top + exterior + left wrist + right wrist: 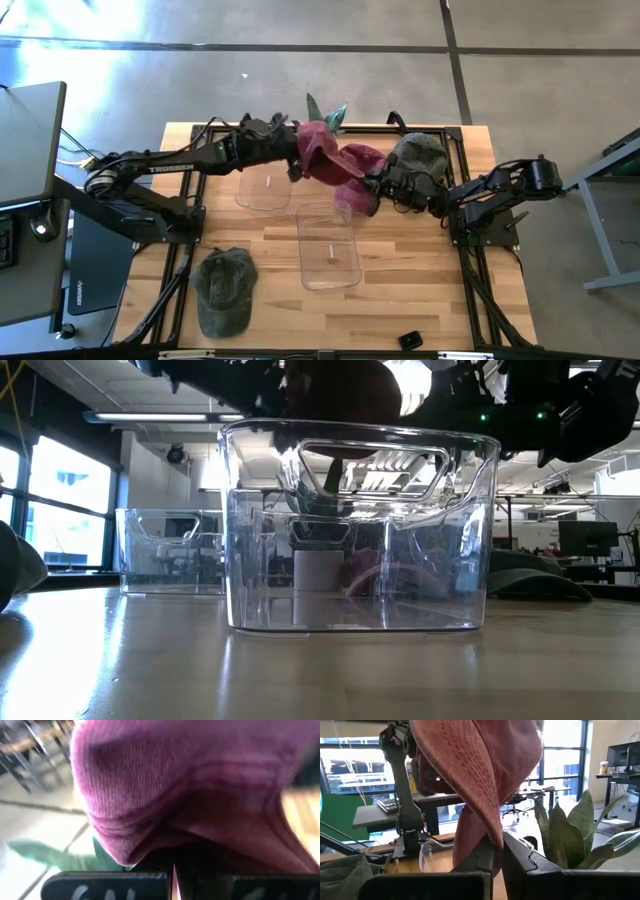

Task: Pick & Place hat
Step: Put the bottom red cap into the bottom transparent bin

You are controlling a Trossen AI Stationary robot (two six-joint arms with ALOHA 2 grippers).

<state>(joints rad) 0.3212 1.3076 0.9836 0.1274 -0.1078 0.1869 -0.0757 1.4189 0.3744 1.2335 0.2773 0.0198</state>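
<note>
Above the wooden surface, seen from overhead, your left gripper and right gripper each clench the maroon fabric cap, held aloft over two clear plastic bins. At table height, the nearer bin fills the frame. Both wrist views show fingers pinching maroon cloth.

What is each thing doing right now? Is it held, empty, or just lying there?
Maroon hat: held up between both grippers, above the table.
Left gripper: shut on the hat.
Right gripper: shut on the hat.
Near clear bin: empty.
Far clear bin: empty.
Green hat: lying on the table.
</note>
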